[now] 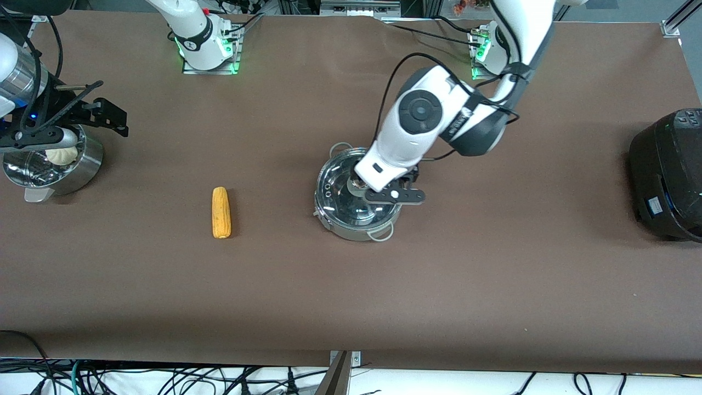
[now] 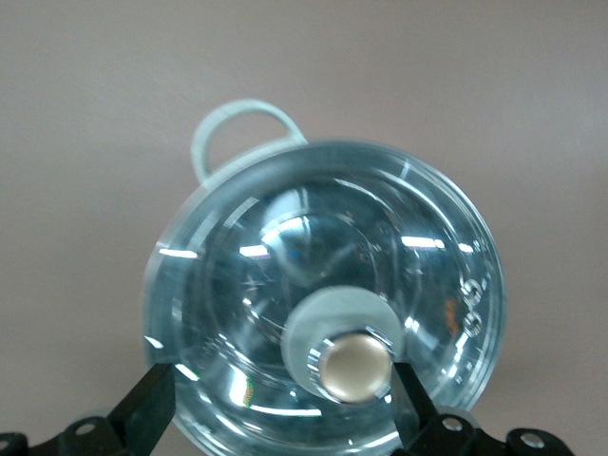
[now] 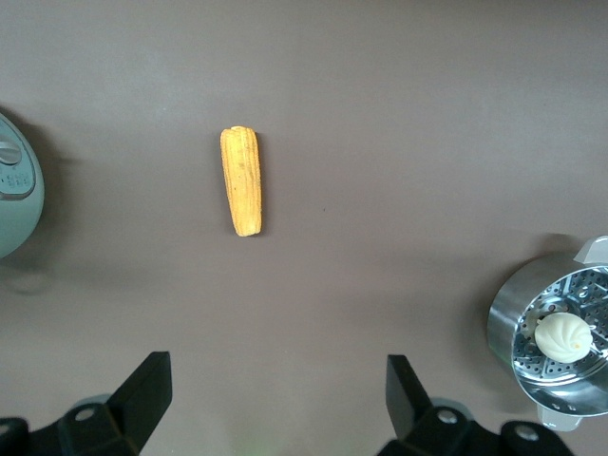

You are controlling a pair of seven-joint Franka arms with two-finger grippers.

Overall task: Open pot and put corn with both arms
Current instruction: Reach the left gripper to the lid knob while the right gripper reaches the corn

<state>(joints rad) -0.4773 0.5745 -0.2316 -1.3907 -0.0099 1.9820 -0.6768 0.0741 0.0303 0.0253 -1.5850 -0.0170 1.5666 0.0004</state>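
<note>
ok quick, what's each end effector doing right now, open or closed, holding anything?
Left end effector: open, fingers above the pot lid, not yet around its knob.
Right end effector: open, holding nothing.

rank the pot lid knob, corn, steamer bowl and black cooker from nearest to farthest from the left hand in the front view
1. Lid knob: just below and to the left of the open left hand, not yet between its fingers, on the pot.
2. Corn: lying on the table toward the right arm's end.
3. Black cooker: at the left arm's end of the table.
4. Steamer bowl: at the right arm's end, under the right hand.
</note>
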